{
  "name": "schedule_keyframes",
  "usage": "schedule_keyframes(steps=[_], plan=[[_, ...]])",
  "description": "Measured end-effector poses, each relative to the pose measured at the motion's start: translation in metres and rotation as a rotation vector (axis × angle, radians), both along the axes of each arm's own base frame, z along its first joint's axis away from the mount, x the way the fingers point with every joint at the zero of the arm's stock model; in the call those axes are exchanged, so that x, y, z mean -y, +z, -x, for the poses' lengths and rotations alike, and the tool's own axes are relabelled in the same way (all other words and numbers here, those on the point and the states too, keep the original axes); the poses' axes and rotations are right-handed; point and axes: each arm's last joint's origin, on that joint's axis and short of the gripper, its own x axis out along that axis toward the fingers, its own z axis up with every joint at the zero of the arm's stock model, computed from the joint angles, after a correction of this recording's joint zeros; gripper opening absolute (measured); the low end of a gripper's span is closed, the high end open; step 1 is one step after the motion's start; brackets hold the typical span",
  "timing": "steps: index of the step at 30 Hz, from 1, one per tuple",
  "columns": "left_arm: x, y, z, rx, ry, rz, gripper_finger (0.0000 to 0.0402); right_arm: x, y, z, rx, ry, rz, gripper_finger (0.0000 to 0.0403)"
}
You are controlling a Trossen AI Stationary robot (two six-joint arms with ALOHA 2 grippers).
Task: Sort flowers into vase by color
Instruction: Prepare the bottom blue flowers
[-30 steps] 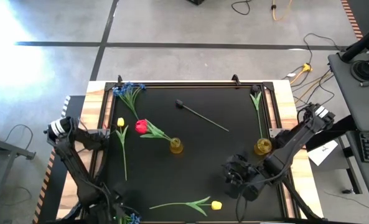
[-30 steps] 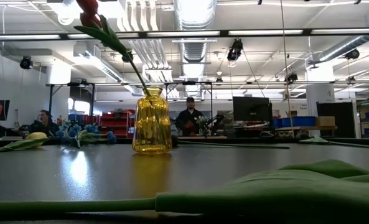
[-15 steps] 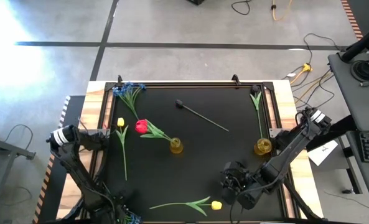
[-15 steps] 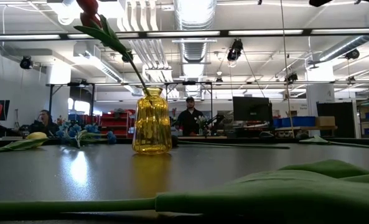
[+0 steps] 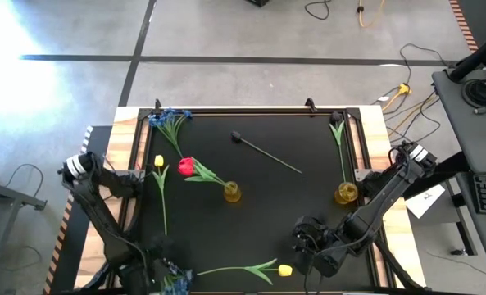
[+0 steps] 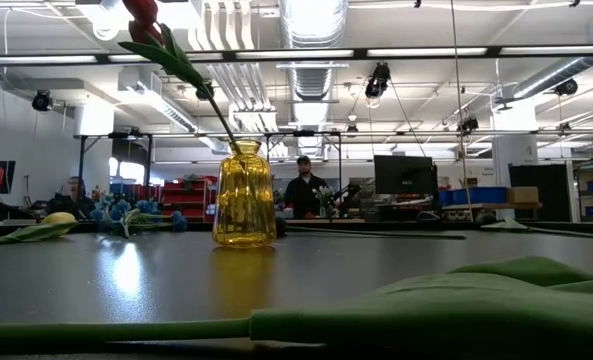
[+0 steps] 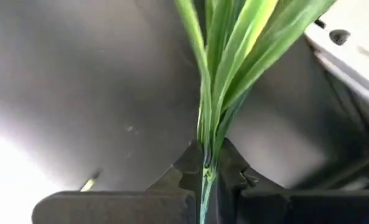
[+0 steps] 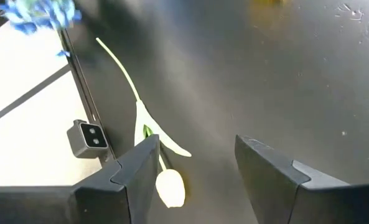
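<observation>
Black matting covers the desk [image 5: 267, 213], with a workshop room behind. Near the front left corner, the left hand [image 7: 204, 167] is clamped on the thin green stem of a blue blossom spray [image 5: 174, 283]. Front right, the right hand [image 8: 193, 163] hovers with fingers wide, just beside a yellow tulip [image 5: 284, 270] lying flat. Closing on the stem below the head, not the bloom, would likely suit best. A red tulip [image 5: 186, 167] already leans in an amber glass vase [image 5: 232, 192]; a second amber vase [image 5: 346, 193] stands at the right edge. Another blue spray [image 5: 167, 120] and yellow tulip [image 5: 159, 161] lie back left.
</observation>
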Motion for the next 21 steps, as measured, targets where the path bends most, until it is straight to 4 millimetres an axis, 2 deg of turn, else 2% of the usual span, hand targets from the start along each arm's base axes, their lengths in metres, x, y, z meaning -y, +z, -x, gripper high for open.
schedule_keyframes(steps=[5,8,10,14,17,21], plan=[[-0.011,0.025,-0.003,0.097,0.143,0.082,0.0,0.0,0.0,0.0,0.0,0.002,0.002,0.0203],[-0.021,0.035,-0.017,0.192,0.314,0.155,0.0,0.0,0.0,0.0,0.0,0.002,0.002,0.0203],[-0.029,0.04,-0.03,0.231,0.431,0.192,0.0,0.0,0.0,0.0,0.0,0.002,0.002,0.0203],[-0.059,0.042,-0.065,0.305,0.679,0.187,0.0,0.0,0.0,0.0,0.006,-0.001,0.01,0.0203],[-0.075,0.041,-0.097,0.372,0.77,0.245,0.0,0.0,0.0,-0.001,0.019,-0.011,0.022,0.0203],[-0.09,0.03,-0.13,0.393,0.824,0.306,0.0,0.0,0.001,-0.001,0.024,-0.014,0.015,0.0203]])
